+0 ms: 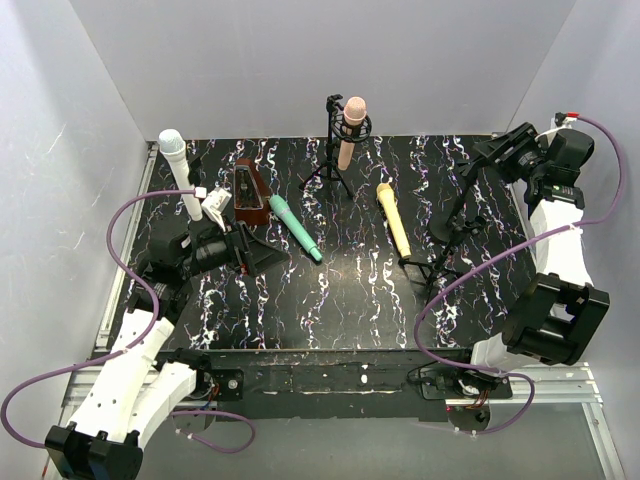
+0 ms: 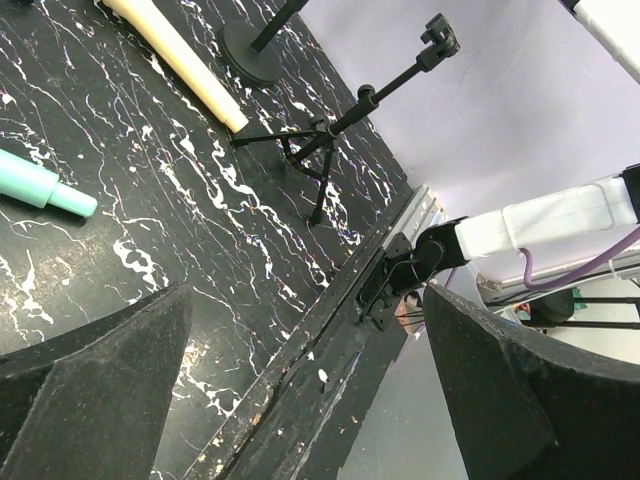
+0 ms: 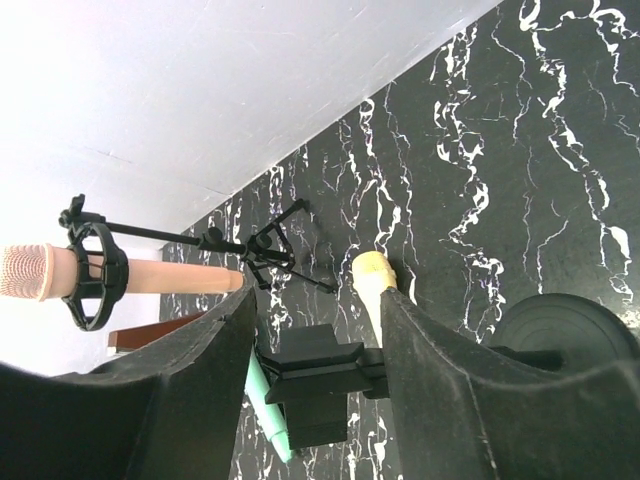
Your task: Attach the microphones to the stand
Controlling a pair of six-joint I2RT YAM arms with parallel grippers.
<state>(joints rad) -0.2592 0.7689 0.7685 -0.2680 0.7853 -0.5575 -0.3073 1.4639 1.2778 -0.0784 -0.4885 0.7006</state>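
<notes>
Peach-pink microphone [image 1: 349,125]: seated in the black ring mount of a tripod stand [image 1: 330,172] at the table's rear middle. It looks finished.
White microphone [image 1: 180,175]: upright at the rear left, apparently in a white holder, though the seating is hard to read.
Teal-green microphone [image 1: 295,228]: flat on the black marbled table [image 1: 340,300], left of centre and not yet mounted.
Yellow microphone [image 1: 394,220]: flat right of centre, nearest the free stands, so probably the next candidate.
Black clip [image 3: 310,385]: tops the round-based black stand [image 1: 418,265] and is empty.
Right gripper [image 3: 320,310]: its fingers bracket that clip, likely to steady or angle it for a microphone. I cannot tell whether they are pinching it.
Left gripper [image 2: 307,295]: spread wide with nothing between the fingers, high over the table's left side near the teal-green microphone, probably ready for a pickup.
Brown triangular block [image 1: 250,192]: stands behind the teal-green microphone and plays no part.
</notes>
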